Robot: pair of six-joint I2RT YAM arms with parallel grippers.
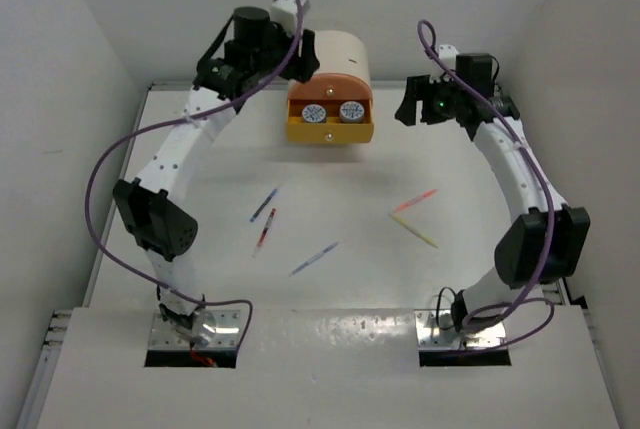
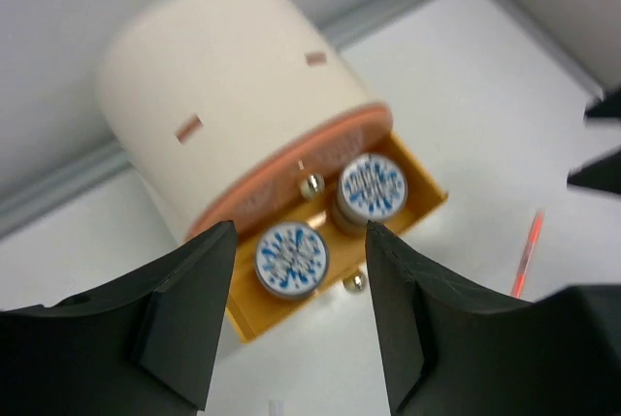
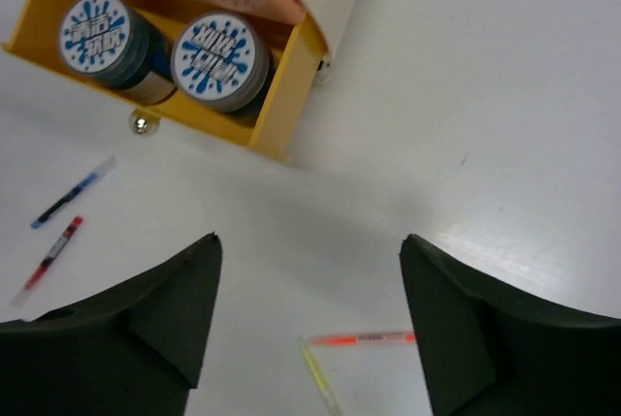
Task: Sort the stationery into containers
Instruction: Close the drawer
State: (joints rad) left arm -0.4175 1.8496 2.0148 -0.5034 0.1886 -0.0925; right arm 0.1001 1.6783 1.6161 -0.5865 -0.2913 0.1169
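The cream arch-topped box (image 1: 338, 52) stands at the table's back, with an orange drawer front (image 1: 330, 89) and its yellow drawer (image 1: 330, 131) pulled open. Two round blue-white pieces (image 1: 312, 114) (image 1: 351, 111) sit in the yellow drawer and also show in the left wrist view (image 2: 291, 259) (image 2: 372, 186) and the right wrist view (image 3: 102, 33) (image 3: 221, 60). Two blue-purple pens (image 1: 265, 204) (image 1: 314, 258), a red pen (image 1: 264, 232), a pink stick (image 1: 414, 201) and a yellow stick (image 1: 414, 231) lie on the table. My left gripper (image 1: 220, 76) (image 2: 301, 232) is open and empty, left of the box. My right gripper (image 1: 412, 104) (image 3: 310, 241) is open and empty, right of the box.
White walls close in the table at the back and both sides. Purple cables (image 1: 110, 159) loop along both arms. Small round knobs (image 3: 144, 123) stick out from the drawer fronts. The pens and sticks lie spread across the table's middle, between the two arms.
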